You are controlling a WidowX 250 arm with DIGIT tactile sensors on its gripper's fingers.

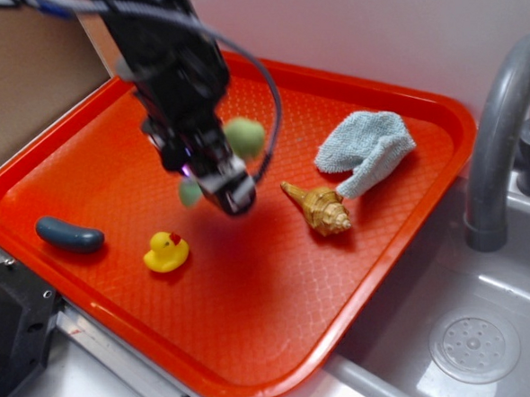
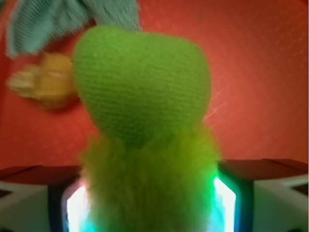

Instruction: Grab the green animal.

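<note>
The green animal (image 2: pixel 142 92) fills the wrist view, its smooth rounded head up and its fuzzy lime body squeezed between the two glowing pads (image 2: pixel 224 203). My gripper (image 2: pixel 150 205) is shut on it. In the exterior view the black gripper (image 1: pixel 221 179) hangs over the orange tray (image 1: pixel 255 334), with the green animal (image 1: pixel 244 137) poking out on both sides of the fingers. The frames show that the toy is off the tray.
On the tray lie a yellow rubber duck (image 1: pixel 167 252), a dark blue oblong piece (image 1: pixel 69 236), a tan spiral seashell (image 1: pixel 320 208) and a light blue cloth (image 1: pixel 367 152). A grey tap (image 1: pixel 495 139) and sink basin (image 1: pixel 477 347) stand at the right.
</note>
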